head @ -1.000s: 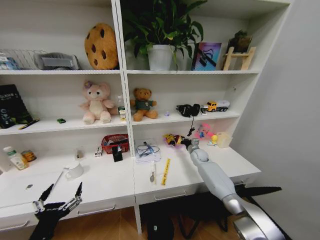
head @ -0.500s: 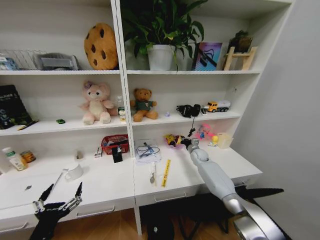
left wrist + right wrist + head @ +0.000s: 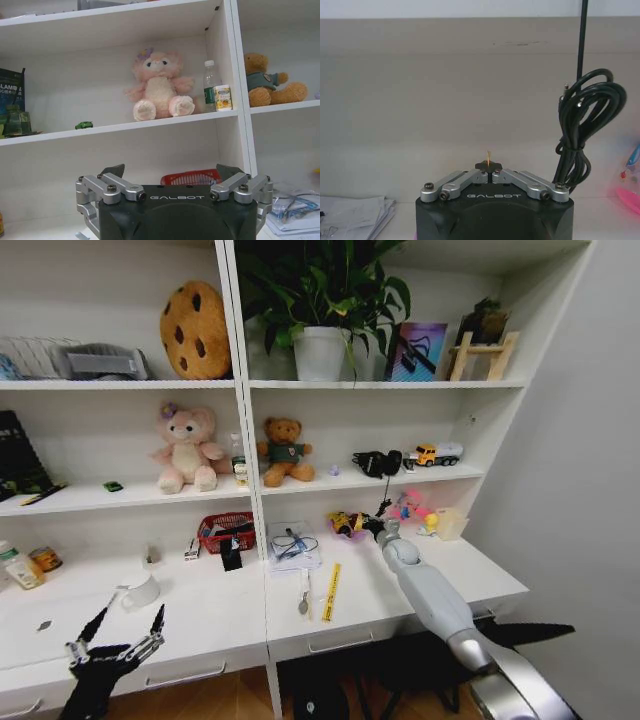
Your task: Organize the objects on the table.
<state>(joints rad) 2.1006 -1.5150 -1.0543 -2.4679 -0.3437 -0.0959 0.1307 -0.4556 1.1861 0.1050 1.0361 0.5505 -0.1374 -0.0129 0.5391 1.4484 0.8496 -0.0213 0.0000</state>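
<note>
Small clutter lies on the long white table: a yellow ruler, a metal utensil, papers with a blue pen, a black item, a white cup and bright toys. A tiny green toy sits on the shelf above. My left gripper hangs open over the table's front edge, nothing between its fingers. My right gripper reaches to the back of the table beside the bright toys. Its fingers are shut, with a thin yellow sliver sticking out between them.
A red basket stands at the back by the shelf divider. A bottle and a can are at the far left, a pale box at the right. A black coiled cable hangs near my right gripper. Plush bears sit on the shelf above.
The whole picture has shifted a little, so the camera moved. Both arms hold the same pose and nothing on the table has moved.
</note>
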